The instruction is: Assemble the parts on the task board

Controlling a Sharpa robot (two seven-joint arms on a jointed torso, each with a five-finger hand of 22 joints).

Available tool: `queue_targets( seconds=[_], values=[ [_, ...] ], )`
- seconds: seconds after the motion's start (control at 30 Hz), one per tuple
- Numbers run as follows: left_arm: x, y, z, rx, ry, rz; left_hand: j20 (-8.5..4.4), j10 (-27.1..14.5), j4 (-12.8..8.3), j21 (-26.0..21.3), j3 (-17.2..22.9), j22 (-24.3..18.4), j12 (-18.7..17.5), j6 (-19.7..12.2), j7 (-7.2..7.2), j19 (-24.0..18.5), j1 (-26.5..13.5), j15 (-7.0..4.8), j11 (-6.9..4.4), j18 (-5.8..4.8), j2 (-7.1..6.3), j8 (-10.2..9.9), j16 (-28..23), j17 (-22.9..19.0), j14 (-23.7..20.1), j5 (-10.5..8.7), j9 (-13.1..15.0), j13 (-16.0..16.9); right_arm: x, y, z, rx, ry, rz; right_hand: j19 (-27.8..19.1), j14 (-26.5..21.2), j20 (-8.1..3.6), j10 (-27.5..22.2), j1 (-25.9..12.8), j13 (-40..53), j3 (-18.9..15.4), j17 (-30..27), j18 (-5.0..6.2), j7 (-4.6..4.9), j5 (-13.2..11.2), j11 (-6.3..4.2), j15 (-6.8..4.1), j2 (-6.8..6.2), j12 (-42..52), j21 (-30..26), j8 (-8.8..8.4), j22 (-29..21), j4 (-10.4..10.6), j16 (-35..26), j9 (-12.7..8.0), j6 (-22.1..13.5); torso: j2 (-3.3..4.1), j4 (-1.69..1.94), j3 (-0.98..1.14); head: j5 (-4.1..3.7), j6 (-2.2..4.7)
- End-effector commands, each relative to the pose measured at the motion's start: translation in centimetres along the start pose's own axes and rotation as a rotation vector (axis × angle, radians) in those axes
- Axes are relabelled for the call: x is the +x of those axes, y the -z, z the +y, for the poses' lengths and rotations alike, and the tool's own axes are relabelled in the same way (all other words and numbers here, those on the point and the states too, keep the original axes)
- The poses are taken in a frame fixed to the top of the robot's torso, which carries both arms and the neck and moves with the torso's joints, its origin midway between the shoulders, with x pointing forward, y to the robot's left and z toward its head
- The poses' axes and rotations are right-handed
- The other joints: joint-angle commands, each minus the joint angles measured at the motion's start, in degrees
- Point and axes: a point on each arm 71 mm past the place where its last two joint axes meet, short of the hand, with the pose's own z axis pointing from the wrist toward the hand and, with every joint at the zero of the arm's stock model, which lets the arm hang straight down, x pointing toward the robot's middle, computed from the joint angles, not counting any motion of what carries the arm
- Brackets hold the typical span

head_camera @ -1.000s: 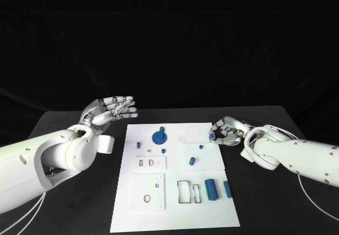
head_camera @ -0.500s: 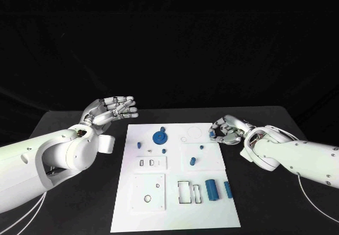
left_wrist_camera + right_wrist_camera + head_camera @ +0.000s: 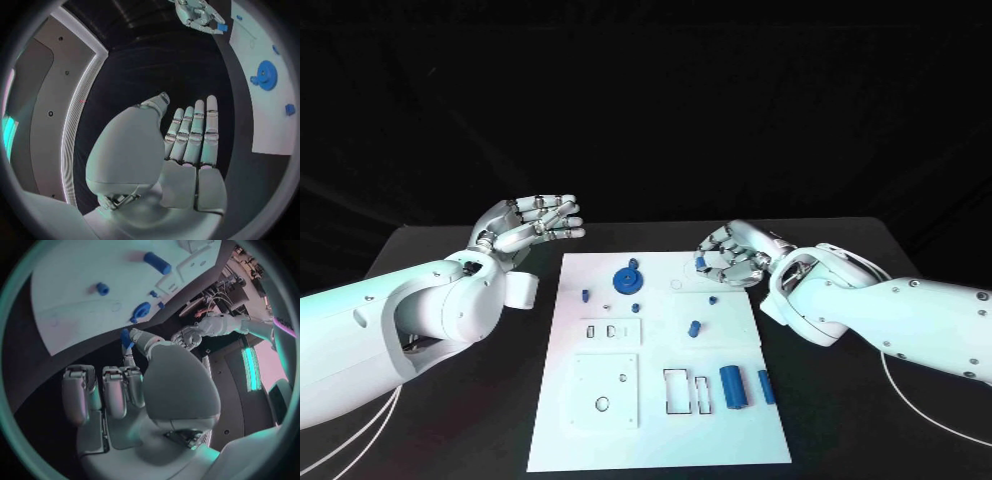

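Pinching small blue part | right hand | no writing legible

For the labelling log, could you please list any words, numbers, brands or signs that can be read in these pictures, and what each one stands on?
None: no text can be read.
Task board: outlines and cut-outs, no print.
Blue parts, such as the gear: no marks.
Left hand and right hand: no brand or number to be seen.
The right hand pinches a small blue part: also unmarked.
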Motion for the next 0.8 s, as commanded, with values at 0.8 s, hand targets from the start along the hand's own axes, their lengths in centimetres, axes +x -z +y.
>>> queue_targets(
  seconds=[0.8],
  values=[
    [0.9,-0.9,0.6,-0.010,0.021,0.031,0.00,0.23,0.09,0.33,-0.29,-0.17,-0.13,0.36,1.36,-0.47,-1.52,0.11,-0.26,0.62,0.15,-0.11,-0.50,0.29,-0.27,-0.53,0.06,0.04,11.1,-1.7,10.2,-0.111,0.150,0.167,1.80,5.35,-0.37,3.04,-1.89,11.07,1.00,11.91,0.40,-0.10,-0.03,-0.42,-0.46,-0.15,-0.63,-0.95,2.32,10.53,0.06,-0.25,2.13,0.12,-0.68,0.30,0.02,2.46,-1.94]
  ],
)
